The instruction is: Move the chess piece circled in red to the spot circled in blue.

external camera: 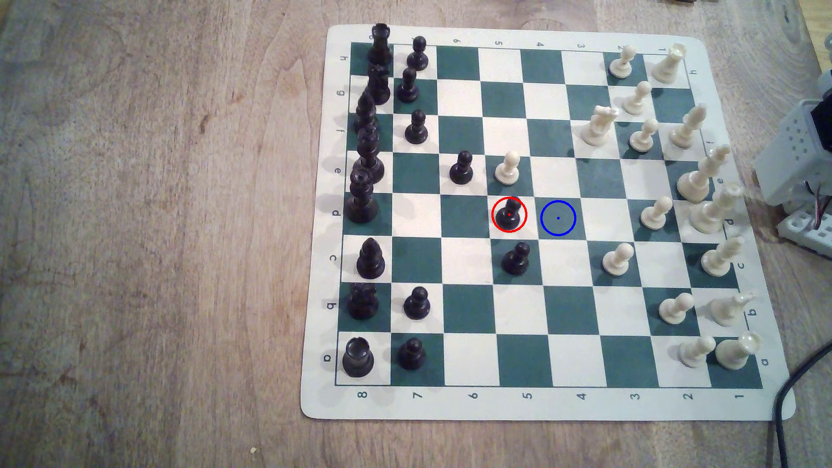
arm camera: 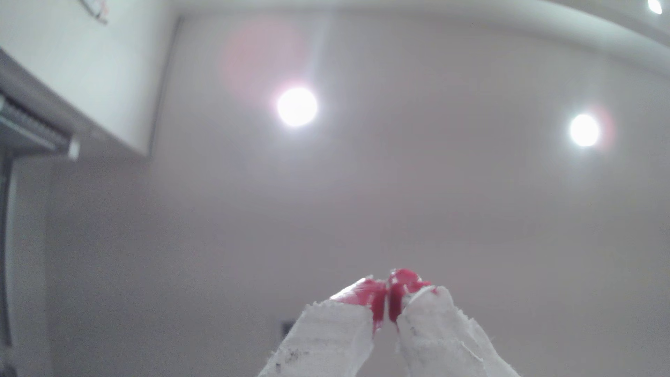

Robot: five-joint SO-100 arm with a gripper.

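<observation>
The chess piece [external camera: 509, 215], a small black pawn ringed in red, stands upright on a white square near the middle of the green-and-white board [external camera: 547, 405]. The spot [external camera: 558, 218], a dark green square with a blue ring and dot, lies bare one square toward the exterior view's right of it. In the wrist view my gripper [arm camera: 388, 301] points up at a ceiling with two lamps. Its white-wrapped fingers [arm camera: 326, 337] have red tips that meet, shut with nothing between them. Part of the arm's white base [external camera: 801, 157] sits at the exterior view's right edge, off the board.
Another black pawn [external camera: 515, 258] stands one square nearer than the circled one, and a cream pawn [external camera: 508, 168] one square farther. Black pieces line the exterior view's left side, cream pieces the right. A black cable [external camera: 783, 405] runs by the board's near right corner.
</observation>
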